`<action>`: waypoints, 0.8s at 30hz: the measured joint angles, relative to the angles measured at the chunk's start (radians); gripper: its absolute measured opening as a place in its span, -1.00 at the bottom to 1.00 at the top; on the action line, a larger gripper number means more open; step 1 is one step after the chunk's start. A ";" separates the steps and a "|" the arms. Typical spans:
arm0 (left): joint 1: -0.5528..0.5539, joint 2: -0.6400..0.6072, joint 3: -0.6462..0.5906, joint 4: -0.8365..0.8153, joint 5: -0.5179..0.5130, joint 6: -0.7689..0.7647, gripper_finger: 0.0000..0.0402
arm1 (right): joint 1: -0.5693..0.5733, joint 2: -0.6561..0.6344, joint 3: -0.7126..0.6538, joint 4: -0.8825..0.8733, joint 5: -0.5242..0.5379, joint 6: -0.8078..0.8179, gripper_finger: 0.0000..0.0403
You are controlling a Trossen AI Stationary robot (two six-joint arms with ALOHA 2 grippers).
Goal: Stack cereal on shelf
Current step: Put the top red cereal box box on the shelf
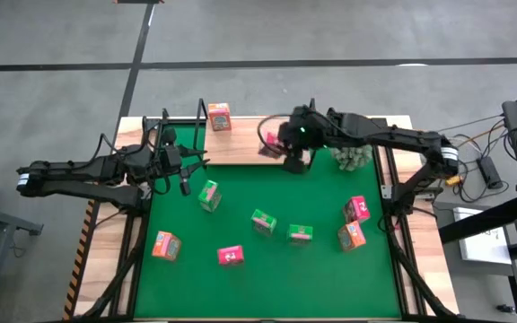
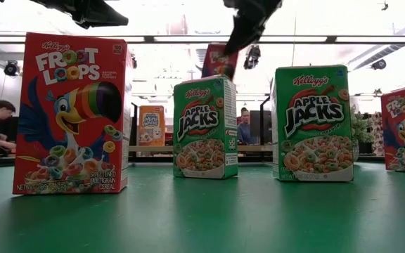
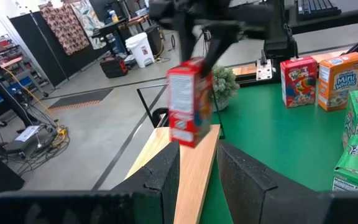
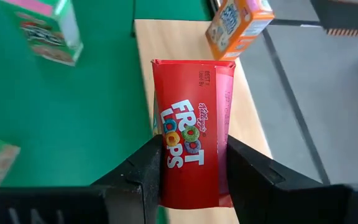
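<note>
High view: a green mat [image 1: 267, 278] covers a light wooden table [image 1: 115, 260] that stands on grey concrete floor. Along the mat's far edge lies the shelf [image 1: 240, 144], a pale board with black wire uprights; one orange cereal box [image 1: 219, 117] stands on it. The right gripper [image 1: 281, 145] holds a red Froot Loops box [image 1: 268, 144] over the shelf, beside a fuzzy plant ball [image 1: 352, 158]. The left gripper [image 1: 189, 172] waits at the mat's left edge, near a green box [image 1: 209, 195]. Six more boxes are scattered over the mat.

Low view: a Froot Loops carton [image 2: 71, 112] and two Apple Jacks boxes [image 2: 204, 126] stand on the mat, with bright ceiling lights and people seated at desks behind.

Left wrist view: the left fingers [image 3: 163, 171] stand slightly apart with nothing between them, pointing along the shelf towards the held box [image 3: 189, 102]; partitions, a bin and cables fill the room beyond.

Right wrist view: the right fingers [image 4: 148, 165] are clamped on the sides of the Froot Loops box above the board.
</note>
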 joint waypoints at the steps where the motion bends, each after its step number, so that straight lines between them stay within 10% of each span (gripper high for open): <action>1: 0.000 0.000 0.000 0.000 0.000 0.001 -0.55 | -0.020 0.019 0.018 -0.002 -0.019 -0.026 -0.31; 10: 0.000 0.000 0.000 -0.001 0.000 0.002 -0.55 | -0.196 0.215 0.196 0.000 -0.251 -0.185 -0.31; 24: 0.000 0.000 0.000 -0.016 0.000 -0.009 -0.55 | -0.324 0.506 0.473 -0.015 -0.262 -0.354 -0.31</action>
